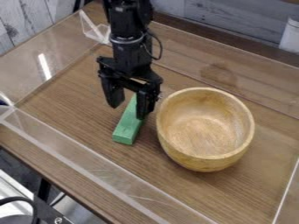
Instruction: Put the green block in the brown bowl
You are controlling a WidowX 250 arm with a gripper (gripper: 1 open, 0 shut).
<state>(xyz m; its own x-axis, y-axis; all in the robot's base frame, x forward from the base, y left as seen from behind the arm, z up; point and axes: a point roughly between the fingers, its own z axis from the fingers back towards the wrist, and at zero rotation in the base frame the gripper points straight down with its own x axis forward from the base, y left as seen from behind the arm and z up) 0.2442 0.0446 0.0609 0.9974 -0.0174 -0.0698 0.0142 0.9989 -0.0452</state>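
Observation:
The green block (128, 128), a slim bright green bar, lies flat on the wooden table just left of the brown bowl (205, 129). The bowl is round, light tan, thick-walled and has nothing in it. My black gripper (129, 101) hangs straight down over the far end of the block, its two fingers spread apart on either side of that end. The jaws stand open and hold nothing. The block's far end is partly hidden behind the fingers.
A clear plastic wall (82, 162) rims the wooden table (70, 96) along the front and left. Grey planks (233, 17) run behind the table at the back.

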